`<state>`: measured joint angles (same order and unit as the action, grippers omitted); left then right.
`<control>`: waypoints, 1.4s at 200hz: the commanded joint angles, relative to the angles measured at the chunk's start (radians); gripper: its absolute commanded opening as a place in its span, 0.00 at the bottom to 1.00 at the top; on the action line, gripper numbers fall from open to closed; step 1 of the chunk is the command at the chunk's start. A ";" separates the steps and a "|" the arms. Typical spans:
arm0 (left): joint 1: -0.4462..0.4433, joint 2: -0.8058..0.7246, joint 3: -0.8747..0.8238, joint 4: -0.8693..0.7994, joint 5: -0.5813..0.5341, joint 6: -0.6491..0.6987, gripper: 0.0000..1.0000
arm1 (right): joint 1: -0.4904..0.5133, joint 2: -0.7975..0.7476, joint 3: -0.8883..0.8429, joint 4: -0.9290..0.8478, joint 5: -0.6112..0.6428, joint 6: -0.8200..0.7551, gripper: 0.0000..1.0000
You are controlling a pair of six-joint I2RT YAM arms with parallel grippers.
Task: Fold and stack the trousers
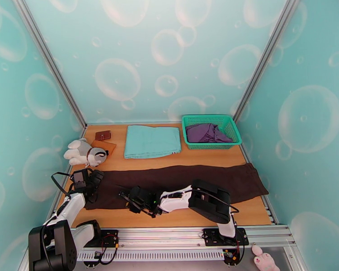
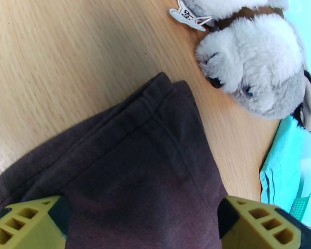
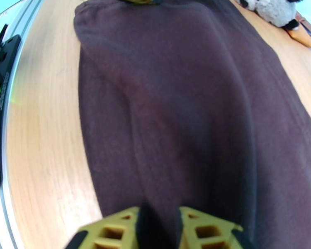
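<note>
Over the left end of the trousers [image 1: 183, 179]: left claw [image 2: 143, 212], yellow latticed fingers spread wide above the cloth. At the trousers' near edge: right claw [image 3: 159, 223], fingers nearly together against dark fabric; pinching or only pressing, cannot tell. Soft, matte, dark brown, stretched long across pale wood-grain surface [image 1: 192, 216]. Beyond the trousers: fluffy plush dog [image 1: 85, 152], folded teal cloth [image 1: 152, 141], green mesh basket [image 1: 190, 119] with purple garment [image 1: 205, 132]. Bubble-printed teal walls [image 1: 169, 55] all around. Trousers' near middle hidden under right arm [image 1: 208, 199].
</note>
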<state>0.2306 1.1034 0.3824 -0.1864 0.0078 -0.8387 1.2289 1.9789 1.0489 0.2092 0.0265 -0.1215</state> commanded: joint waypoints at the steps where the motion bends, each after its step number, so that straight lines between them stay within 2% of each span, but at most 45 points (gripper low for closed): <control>1: 0.010 0.017 -0.027 -0.001 0.004 0.003 0.99 | -0.003 -0.008 0.011 -0.009 -0.006 -0.012 0.29; 13: 0.010 0.016 -0.028 -0.002 0.008 0.003 0.99 | -0.003 -0.001 0.016 -0.013 0.008 -0.010 0.27; 32: 0.010 0.015 -0.026 -0.002 0.009 0.003 0.99 | -0.005 0.010 0.029 -0.041 0.010 -0.009 0.15; 67: 0.010 0.015 -0.027 -0.005 0.000 0.002 0.99 | -0.003 0.008 0.029 -0.037 0.014 -0.007 0.09; 88: 0.011 0.015 -0.026 -0.013 -0.018 -0.006 0.99 | -0.003 -0.003 0.022 -0.033 0.018 -0.008 0.00; 212: 0.010 0.019 -0.033 -0.007 -0.029 -0.011 0.99 | 0.002 -0.126 -0.077 0.069 -0.017 -0.015 0.00; 219: 0.010 0.019 -0.034 -0.005 -0.026 -0.010 0.99 | 0.004 -0.117 -0.069 0.062 -0.010 -0.013 0.12; 237: 0.010 0.019 -0.035 -0.003 -0.023 -0.011 0.99 | 0.004 -0.078 -0.034 0.031 -0.013 -0.013 0.28; 280: 0.010 0.023 -0.041 0.006 -0.017 -0.011 0.99 | 0.004 -0.014 0.019 -0.008 0.011 -0.001 0.29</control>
<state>0.2306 1.1046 0.3725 -0.1600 0.0029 -0.8391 1.2289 1.9282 1.0313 0.2333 0.0227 -0.1284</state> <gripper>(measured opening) 0.992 0.293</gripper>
